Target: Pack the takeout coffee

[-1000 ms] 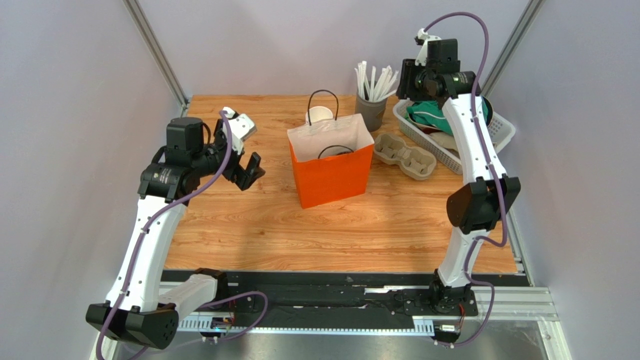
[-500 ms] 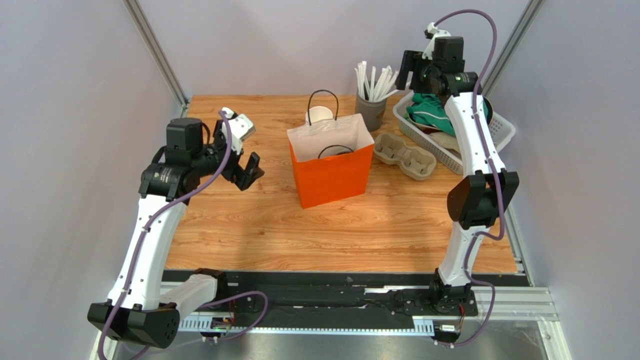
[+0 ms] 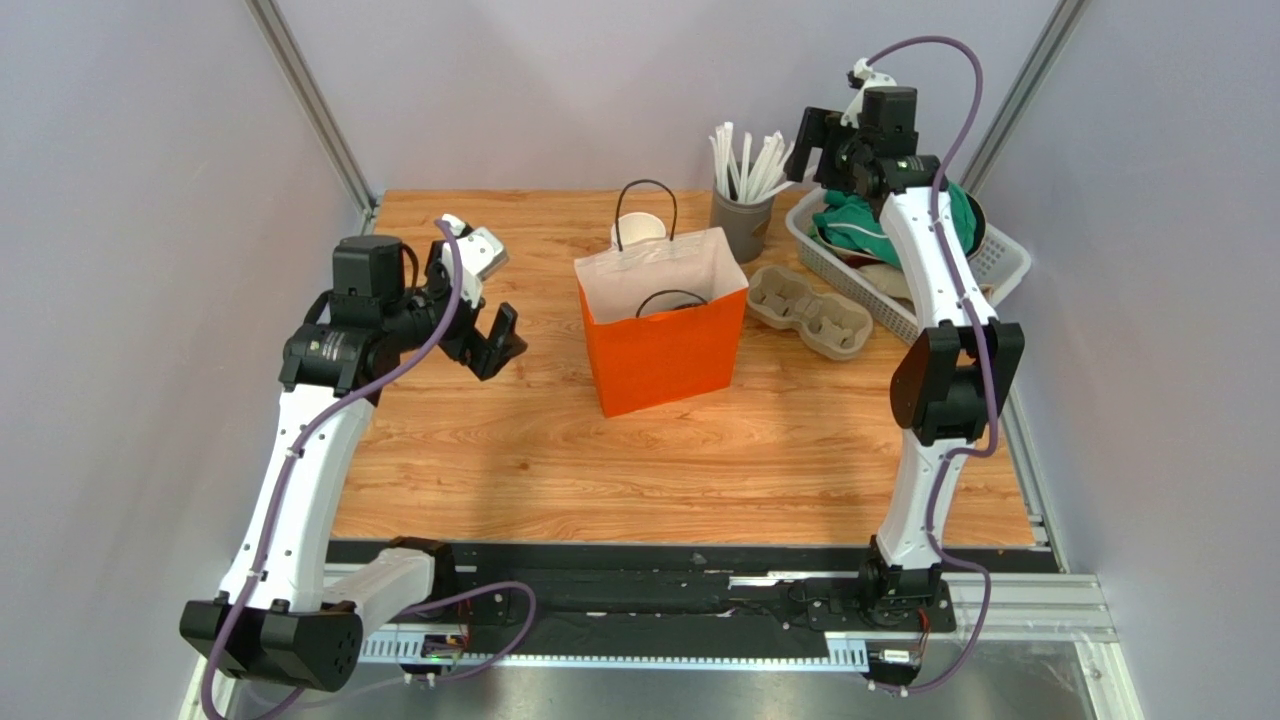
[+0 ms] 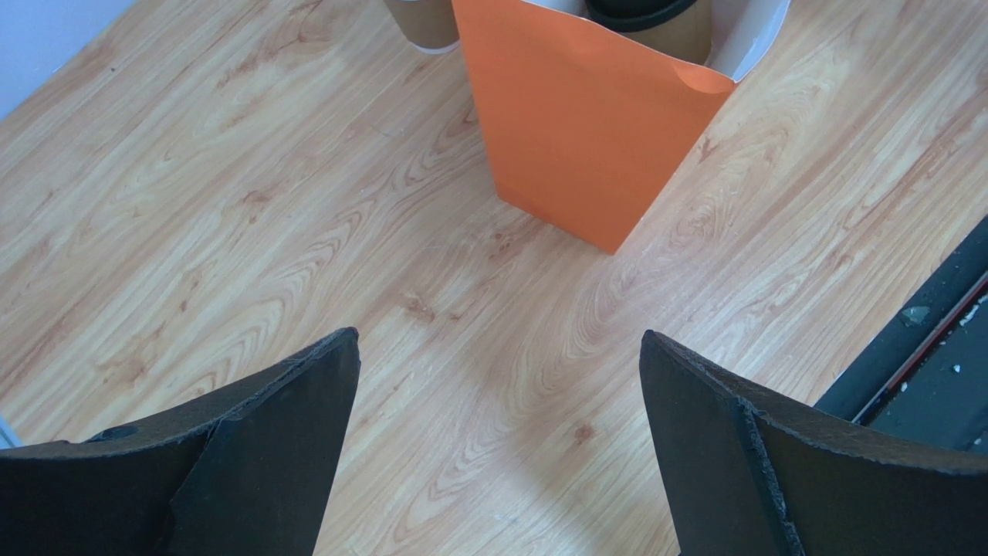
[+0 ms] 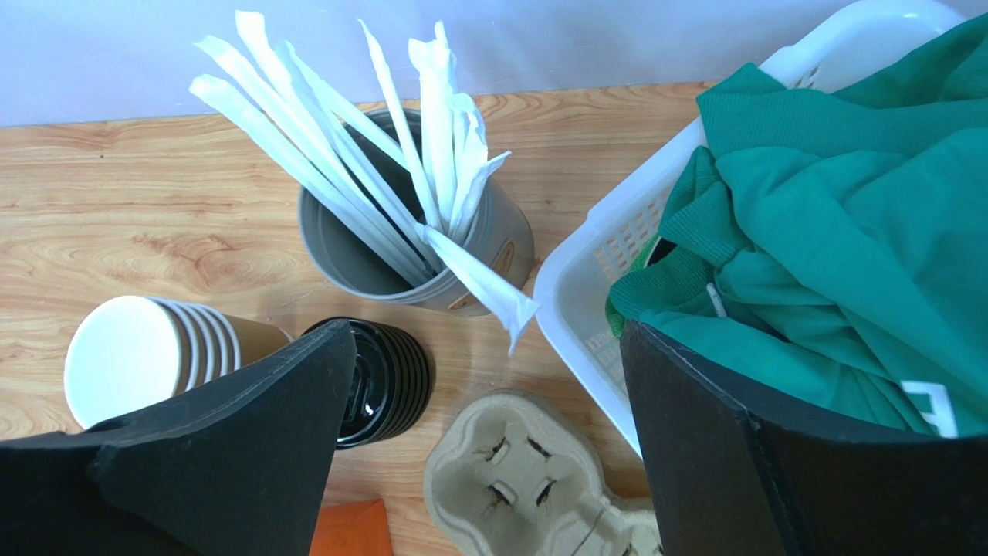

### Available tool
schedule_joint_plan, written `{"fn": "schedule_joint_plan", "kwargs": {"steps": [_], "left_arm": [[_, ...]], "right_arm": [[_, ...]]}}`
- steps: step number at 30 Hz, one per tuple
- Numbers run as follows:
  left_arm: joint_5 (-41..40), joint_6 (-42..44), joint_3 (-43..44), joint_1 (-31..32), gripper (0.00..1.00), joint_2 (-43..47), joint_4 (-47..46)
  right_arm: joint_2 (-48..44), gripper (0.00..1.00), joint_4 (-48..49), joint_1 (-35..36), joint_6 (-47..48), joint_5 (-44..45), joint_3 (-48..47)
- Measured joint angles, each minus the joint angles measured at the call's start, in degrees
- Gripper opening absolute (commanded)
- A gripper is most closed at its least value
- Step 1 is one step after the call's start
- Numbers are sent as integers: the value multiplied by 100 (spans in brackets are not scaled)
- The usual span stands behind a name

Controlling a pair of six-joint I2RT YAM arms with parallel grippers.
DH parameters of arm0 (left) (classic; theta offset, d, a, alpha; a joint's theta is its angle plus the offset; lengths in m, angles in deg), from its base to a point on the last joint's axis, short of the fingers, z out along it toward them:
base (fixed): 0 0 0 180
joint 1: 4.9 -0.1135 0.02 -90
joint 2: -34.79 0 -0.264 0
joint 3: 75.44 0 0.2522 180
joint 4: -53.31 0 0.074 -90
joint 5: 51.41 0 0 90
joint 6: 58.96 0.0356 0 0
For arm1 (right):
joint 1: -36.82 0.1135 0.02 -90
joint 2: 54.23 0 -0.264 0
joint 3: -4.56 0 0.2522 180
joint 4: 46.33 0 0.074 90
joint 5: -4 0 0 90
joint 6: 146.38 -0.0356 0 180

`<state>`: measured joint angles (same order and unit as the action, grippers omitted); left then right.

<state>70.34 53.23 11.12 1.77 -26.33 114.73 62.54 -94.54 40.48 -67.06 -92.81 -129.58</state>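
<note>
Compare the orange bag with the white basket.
Material: the orange bag is bright paper with black loop handles; the white basket is slotted plastic.
Shape: the bag stands tall and narrow; the basket sits low and wide.
Contents: the bag holds a black-lidded cup; the basket is heaped with green cloth.
Both are open at the top and rest on the wooden table.

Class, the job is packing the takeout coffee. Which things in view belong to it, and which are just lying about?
Job: lidded coffee cup, orange bag, straw holder.
Lying about: stack of lidless cups, stack of black lids, cup carrier, basket of green cloth.
</note>
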Motion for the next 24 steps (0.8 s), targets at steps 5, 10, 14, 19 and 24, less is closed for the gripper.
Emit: {"fn": "schedule_joint_plan", "kwargs": {"steps": [5,10,14,19,24], "left_arm": [[50,0,-2,-48,99,-22,-2],[81,0,-35,-72,99,-24,-22],[96,0,-44,-87,99,-72,-26],[103,0,-46,-92,99,-125,-31],[122,0,-46,-111,99,-133,-31]], "right_arm": [[256,89,96,0,-9,-46,0],[420,75,133,-11,-39,-177,-11],[442,61,186,-37,-70,-273,-11],[444,49,254,-79,-107,-407,-11],[448,42,264,-111,-127,-494,-11]]}}
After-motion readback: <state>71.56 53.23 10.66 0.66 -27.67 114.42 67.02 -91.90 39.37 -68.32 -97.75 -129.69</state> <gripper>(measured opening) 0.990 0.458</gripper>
